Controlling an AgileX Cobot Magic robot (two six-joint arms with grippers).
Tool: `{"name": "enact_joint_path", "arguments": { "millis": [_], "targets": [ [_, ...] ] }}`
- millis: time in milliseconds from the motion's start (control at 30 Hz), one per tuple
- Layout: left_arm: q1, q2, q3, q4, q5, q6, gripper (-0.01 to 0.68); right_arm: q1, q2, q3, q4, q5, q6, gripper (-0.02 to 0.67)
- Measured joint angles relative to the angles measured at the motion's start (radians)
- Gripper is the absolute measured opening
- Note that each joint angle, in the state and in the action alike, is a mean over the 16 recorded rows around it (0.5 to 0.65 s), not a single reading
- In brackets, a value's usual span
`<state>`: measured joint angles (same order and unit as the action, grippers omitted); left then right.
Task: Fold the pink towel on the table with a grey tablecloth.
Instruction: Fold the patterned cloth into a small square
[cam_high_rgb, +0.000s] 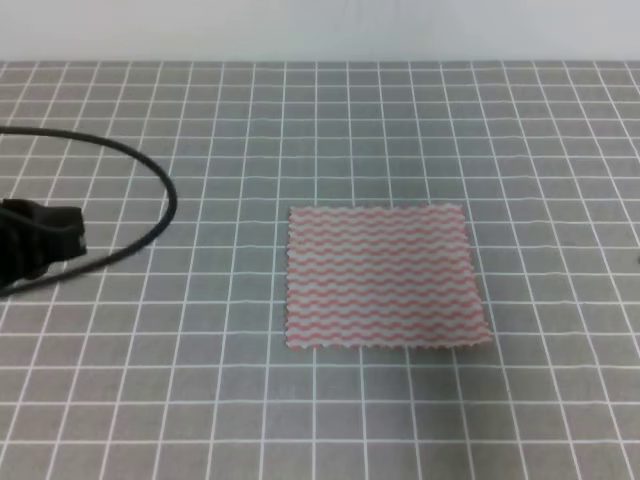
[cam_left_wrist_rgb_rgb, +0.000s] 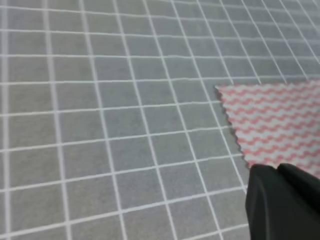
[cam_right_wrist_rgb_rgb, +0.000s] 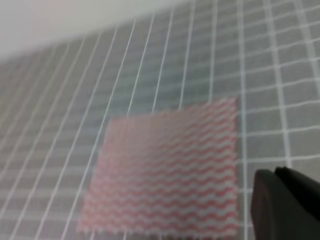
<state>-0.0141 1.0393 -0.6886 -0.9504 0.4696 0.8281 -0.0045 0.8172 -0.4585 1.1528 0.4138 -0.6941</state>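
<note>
The pink towel (cam_high_rgb: 382, 277) lies flat and unfolded on the table with a grey tablecloth (cam_high_rgb: 200, 400), near the middle. Its wavy pink-and-white stripes run crosswise. My left gripper (cam_high_rgb: 42, 238) is at the far left edge of the exterior view, well away from the towel, and its jaws are hidden there. In the left wrist view the towel's corner (cam_left_wrist_rgb_rgb: 275, 120) shows at the right, behind one black finger (cam_left_wrist_rgb_rgb: 282, 205). In the right wrist view the whole towel (cam_right_wrist_rgb_rgb: 165, 175) lies below, left of a black finger (cam_right_wrist_rgb_rgb: 287, 205). The right gripper is outside the exterior view.
A black cable (cam_high_rgb: 150, 170) loops from the left arm across the cloth at the left. The table's far edge meets a pale wall (cam_high_rgb: 320, 30) at the top.
</note>
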Motion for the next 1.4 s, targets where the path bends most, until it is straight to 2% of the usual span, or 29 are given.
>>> {"name": "enact_joint_path", "arguments": {
  "millis": [100, 200, 500, 667, 733, 933, 1167, 1400],
  "targets": [
    [-0.029, 0.069, -0.039, 0.001, 0.003, 0.028, 0.0, 0.022, 0.138, -0.103, -0.119, 0.102, 0.017, -0.017],
    [-0.071, 0.128, -0.067, 0.002, -0.019, 0.043, 0.0, 0.067, 0.276, -0.199, -0.263, 0.166, 0.098, -0.017],
    [-0.217, 0.247, -0.084, 0.007, -0.136, 0.055, 0.0, 0.273, 0.594, -0.407, -0.792, 0.253, 0.515, -0.017],
    [-0.261, 0.294, -0.084, 0.006, -0.172, 0.055, 0.0, 0.356, 0.697, -0.476, -0.978, 0.267, 0.693, -0.003],
    [-0.268, 0.307, -0.084, 0.005, -0.176, 0.055, -0.001, 0.373, 0.726, -0.496, -1.017, 0.272, 0.739, 0.037],
    [-0.275, 0.321, -0.084, 0.001, -0.174, 0.055, 0.0, 0.372, 0.788, -0.526, -0.996, 0.259, 0.797, 0.147],
    [-0.275, 0.324, -0.084, 0.001, -0.167, 0.055, 0.0, 0.319, 0.84, -0.532, -0.867, 0.219, 0.777, 0.266],
    [-0.275, 0.326, -0.084, 0.001, -0.162, 0.055, 0.0, 0.258, 0.879, -0.533, -0.653, 0.21, 0.642, 0.27]
  ]
}}
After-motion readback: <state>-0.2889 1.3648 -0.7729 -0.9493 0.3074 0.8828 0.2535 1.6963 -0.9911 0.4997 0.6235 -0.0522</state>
